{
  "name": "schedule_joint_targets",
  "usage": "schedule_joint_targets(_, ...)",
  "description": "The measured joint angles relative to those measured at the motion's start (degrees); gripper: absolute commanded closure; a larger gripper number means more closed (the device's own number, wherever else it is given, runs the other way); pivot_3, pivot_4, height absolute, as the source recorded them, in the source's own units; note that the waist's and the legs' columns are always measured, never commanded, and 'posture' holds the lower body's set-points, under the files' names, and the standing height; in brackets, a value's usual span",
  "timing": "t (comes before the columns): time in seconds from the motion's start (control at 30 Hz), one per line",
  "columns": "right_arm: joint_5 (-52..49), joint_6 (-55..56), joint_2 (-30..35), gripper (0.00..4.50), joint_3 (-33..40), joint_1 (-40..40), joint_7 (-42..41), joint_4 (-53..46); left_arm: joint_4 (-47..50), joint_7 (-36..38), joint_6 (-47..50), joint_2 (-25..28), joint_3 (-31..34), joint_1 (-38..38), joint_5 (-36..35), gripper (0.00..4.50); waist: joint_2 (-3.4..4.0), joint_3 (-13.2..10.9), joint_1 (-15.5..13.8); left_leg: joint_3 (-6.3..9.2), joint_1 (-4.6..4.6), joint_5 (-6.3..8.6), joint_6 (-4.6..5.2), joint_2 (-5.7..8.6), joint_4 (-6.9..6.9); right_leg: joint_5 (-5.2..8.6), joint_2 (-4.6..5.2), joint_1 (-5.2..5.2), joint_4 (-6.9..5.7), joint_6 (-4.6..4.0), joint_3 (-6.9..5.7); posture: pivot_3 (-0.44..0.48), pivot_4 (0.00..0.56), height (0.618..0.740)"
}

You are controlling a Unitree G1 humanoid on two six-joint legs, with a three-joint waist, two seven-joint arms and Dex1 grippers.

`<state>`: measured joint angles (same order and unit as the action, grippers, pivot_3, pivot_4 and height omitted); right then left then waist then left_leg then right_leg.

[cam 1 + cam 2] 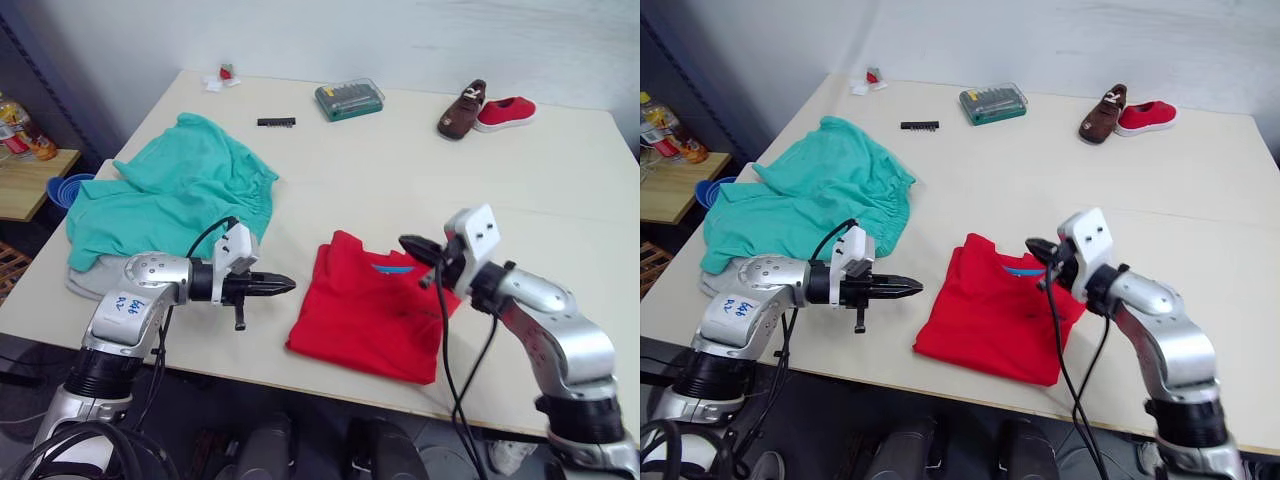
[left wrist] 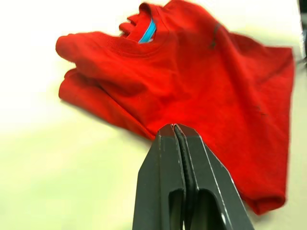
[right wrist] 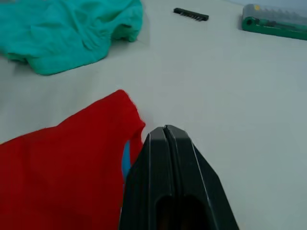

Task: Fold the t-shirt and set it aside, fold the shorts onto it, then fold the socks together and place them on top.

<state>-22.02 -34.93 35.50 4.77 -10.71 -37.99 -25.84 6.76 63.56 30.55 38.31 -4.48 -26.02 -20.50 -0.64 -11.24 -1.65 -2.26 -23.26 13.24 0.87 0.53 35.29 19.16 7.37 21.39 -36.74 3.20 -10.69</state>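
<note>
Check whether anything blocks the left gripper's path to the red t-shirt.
Nothing visible does. The left gripper, jaws shut, points at the t-shirt across bare table. The shorts lie behind it.

Red t-shirt folded, front-centre; teal shorts crumpled left.

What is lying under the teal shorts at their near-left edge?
A strip of light grey fabric, probably the socks, pokes out from under the shorts at the table's near-left edge. The shorts cover the rest, so how many pieces there are cannot be told.
</note>
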Motion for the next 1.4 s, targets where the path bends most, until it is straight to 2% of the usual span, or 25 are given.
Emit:
schedule_joint_targets(0.13,1.4,3.6,6.5,3.30,-0.1,8.5,-5.5,-2.6,-0.5,1.7,-1.3,3.1,-0.4,2.2,0.5,3.64,-0.05,0.0,0.5,-0.47,0.05,0.17,0.16,-0.02,0.00,-0.10,0.02,0.01,0.26,0.20,0.20,0.000,0.150,0.740)
schedule_joint_targets(0.23,1.8,6.3,7.4,2.26,0.1,10.7,-6.9,-4.1,-0.1,2.8,-2.4,4.4,-0.4,2.8,0.4,2.68,-0.08,-0.1,0.5,-0.59,0.21,0.18,0.17,-0.04,0.02,-0.11,0.04,0.01,0.37,0.22,0.34,0.000,0.150,0.740)
schedule_joint_targets(0.47,0.4,6.1,6.8,2.25,-0.1,14.2,-7.1,-8.1,3.6,3.1,-0.1,4.4,-0.5,3.8,-1.9,0.54,-0.09,-0.1,0.1,-0.59,0.21,0.34,0.16,-0.08,0.10,-0.11,0.01,0.04,0.36,0.22,0.51,0.000,0.150,0.740)
schedule_joint_targets(0.5,-0.4,5.7,6.8,1.97,0.1,15.1,-7.3,-8.9,4.0,3.6,0.0,4.7,-0.4,3.8,-2.2,0.16,-0.09,-0.1,0.1,-0.60,0.21,0.36,0.15,-0.08,0.10,-0.11,0.00,0.03,0.38,0.22,0.51,0.000,0.150,0.740)
schedule_joint_targets(0.53,-1.2,5.5,6.8,1.84,0.5,16.1,-7.4,-9.5,4.1,3.8,0.1,5.1,-0.5,3.9,-2.3,0.00,-0.09,-0.1,0.1,-0.64,0.21,0.37,0.15,-0.08,0.10,-0.11,-0.01,0.03,0.39,0.22,0.52,0.000,0.150,0.740)
schedule_joint_targets(0.57,-1.9,5.0,6.8,1.64,1.4,17.3,-7.5,-10.1,4.0,3.8,0.1,5.5,-0.4,3.9,-2.3,0.00,-0.09,-0.1,0.1,-0.65,0.20,0.37,0.15,-0.09,0.11,-0.11,-0.01,0.03,0.40,0.22,0.52,0.000,0.150,0.740)
schedule_joint_targets(0.7,-7.3,1.0,7.5,0.20,9.9,24.4,-8.2,-11.9,3.7,5.1,0.6,7.3,0.3,4.4,-3.1,0.00,-0.10,-0.1,0.0,-0.67,0.20,0.39,0.20,-0.09,0.17,-0.11,-0.01,0.02,0.42,0.22,0.53,0.000,0.150,0.740)
schedule_joint_targets(0.73,-8.7,0.1,7.5,0.02,11.5,25.3,-8.3,-12.3,3.7,5.4,0.6,7.6,0.5,4.5,-3.3,0.00,-0.10,-0.1,0.1,-0.68,0.20,0.41,0.20,-0.11,0.21,-0.12,-0.02,0.01,0.41,0.22,0.54,0.000,0.150,0.740)
schedule_joint_targets(0.93,-21.7,-10.1,5.0,0.02,18.9,26.8,-4.1,-11.9,4.1,6.2,1.7,6.5,1.6,3.7,-7.4,0.00,-0.10,-0.1,0.2,-0.70,0.23,0.52,0.22,-0.19,0.36,-0.12,-0.07,0.01,0.30,0.22,0.66,0.000,0.150,0.740)
schedule_joint_targets(1.2,-30.4,-22.6,1.6,0.02,15.5,22.7,4.6,-5.3,5.5,5.8,1.2,5.2,2.1,1.4,-8.7,0.00,-0.07,-0.1,0.2,-0.81,0.22,0.57,0.24,-0.20,0.40,-0.11,-0.09,0.04,0.30,0.22,0.72,0.000,0.150,0.740)
schedule_joint_targets(1.4,-30.3,-23.7,2.5,0.02,14.3,21.9,6.2,-5.3,6.2,4.5,1.2,5.3,2.1,1.5,-8.6,0.00,-0.14,-0.1,0.2,-0.88,0.27,0.60,0.26,-0.24,0.46,-0.12,-0.12,0.03,0.27,0.22,0.80,0.000,0.150,0.740)
